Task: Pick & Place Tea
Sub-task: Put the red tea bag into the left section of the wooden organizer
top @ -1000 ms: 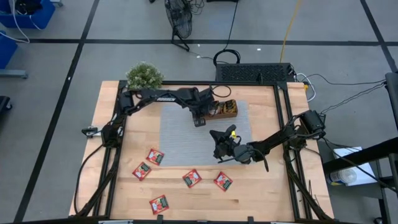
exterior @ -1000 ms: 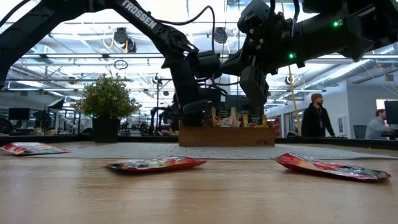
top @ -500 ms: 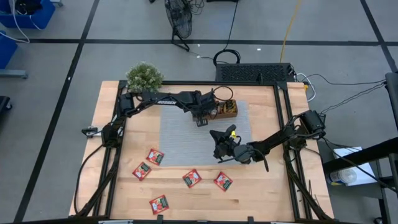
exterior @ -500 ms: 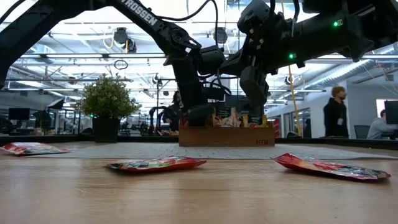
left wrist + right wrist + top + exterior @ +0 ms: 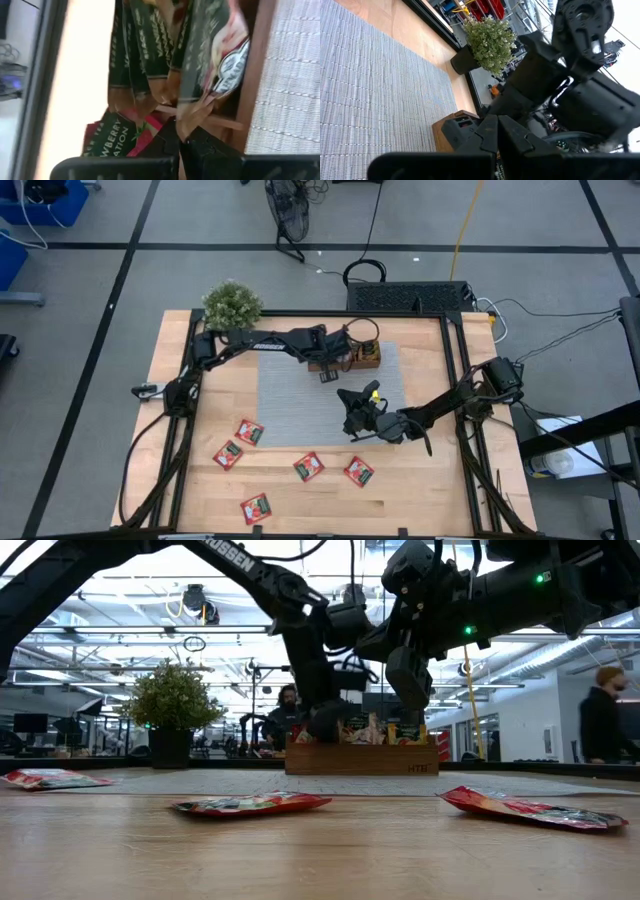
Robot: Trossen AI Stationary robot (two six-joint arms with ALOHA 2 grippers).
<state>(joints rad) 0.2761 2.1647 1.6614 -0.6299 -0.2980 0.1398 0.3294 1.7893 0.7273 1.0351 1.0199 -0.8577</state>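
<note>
Left gripper, pressed together, dips into the brown wooden tray among upright packets; flat red foil tea packets lie scattered near the table's front: light, floppy, slippery, best pinched by an edge. Right gripper hovers closed, empty.

We count five red tea packets lying flat and apart on the bare wood near the table's front edge. More packets, dark green among them, stand upright in the wooden tray.
</note>
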